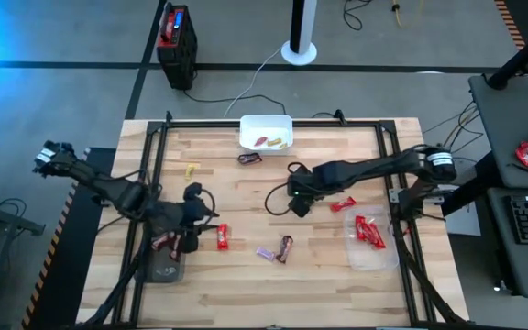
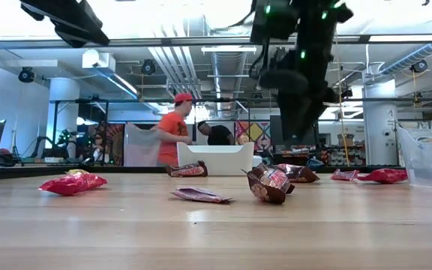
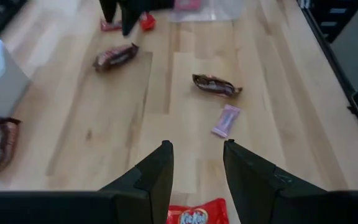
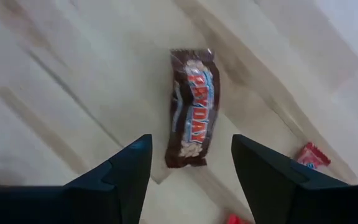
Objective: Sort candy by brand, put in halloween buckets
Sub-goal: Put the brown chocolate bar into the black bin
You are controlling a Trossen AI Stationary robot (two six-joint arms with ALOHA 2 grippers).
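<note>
Candy is strewn across the middle of the wooden table point(image 1: 246, 284) in the high view, and my two grippers are each lined up over a piece to sort.

My right gripper point(image 4: 191, 171) hangs with its fingers half open and empty, straddling a brown PayDay bar point(image 4: 193, 107) that lies flat on the wood, so I judge a straight drop and close would take it. In the high view that arm reaches in from the right edge toward frame centre, wrist bent down.

My left gripper point(image 3: 197, 168) is also open and holding nothing, poised over a red KitKat point(image 3: 196, 216) showing between its fingers at the bottom of its wrist view. That arm stretches in from the left edge, well above the table's lower-left part.

The white bin point(image 1: 266, 131) sits at the table's top edge with a couple of pieces inside; the clear bin point(image 1: 371, 240) at right holds red ones; the dark bin point(image 1: 166, 266) lies at lower left beside my left gripper.
</note>
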